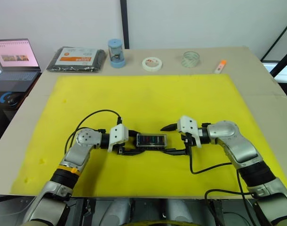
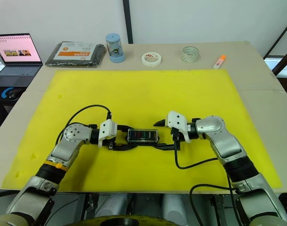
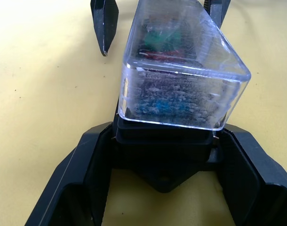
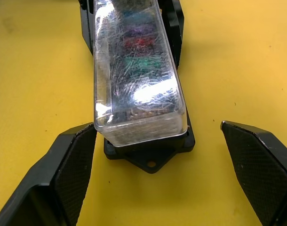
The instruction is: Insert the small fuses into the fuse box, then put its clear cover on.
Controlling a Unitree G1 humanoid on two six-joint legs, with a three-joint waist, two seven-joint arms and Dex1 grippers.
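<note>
The black fuse box point(image 1: 151, 140) lies at the middle front of the yellow mat point(image 1: 148, 94). The clear cover point(image 4: 139, 75) sits on top of it. Through the cover I see the small fuses point(image 4: 141, 63) seated in a row, teal, red and purplish among them. My left gripper point(image 1: 131, 142) is shut on the box's left end, its fingers point(image 3: 96, 160) pressing against both sides of the black base point(image 3: 164, 155). At the box's right end my right gripper point(image 1: 171, 139) stands open, its fingers point(image 4: 73, 165) spread wide on either side without touching it.
Along the table's far edge stand a black packet with an orange label point(image 1: 76, 59), a blue cylinder point(image 1: 116, 52), a white tape roll point(image 1: 152, 63), a clear tape roll point(image 1: 191, 59) and an orange-tipped marker point(image 1: 220, 66). A laptop point(image 1: 14, 59) sits off the far left corner.
</note>
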